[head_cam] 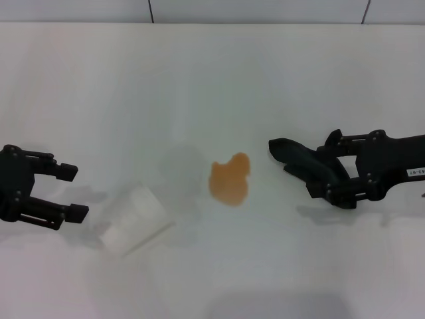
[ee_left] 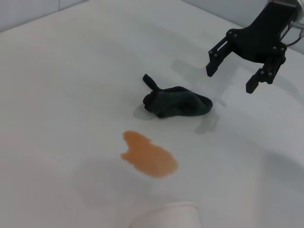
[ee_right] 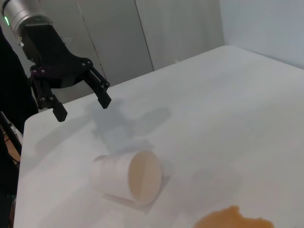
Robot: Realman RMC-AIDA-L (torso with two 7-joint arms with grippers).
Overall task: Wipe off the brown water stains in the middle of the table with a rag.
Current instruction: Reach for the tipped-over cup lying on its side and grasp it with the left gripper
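The brown water stain (head_cam: 230, 179) is an orange-brown blotch in the middle of the white table (head_cam: 212, 73); it also shows in the left wrist view (ee_left: 149, 156) and the right wrist view (ee_right: 232, 218). The black rag (head_cam: 295, 156) lies crumpled on the table just right of the stain, also in the left wrist view (ee_left: 178, 103). My right gripper (head_cam: 320, 171) is open and hovers just above and beside the rag, not holding it, as the left wrist view (ee_left: 232, 71) shows. My left gripper (head_cam: 74, 191) is open and empty at the left.
A white paper cup (head_cam: 136, 219) lies on its side between my left gripper and the stain, its mouth showing in the right wrist view (ee_right: 130, 178). The table's back edge meets a wall (head_cam: 265, 10).
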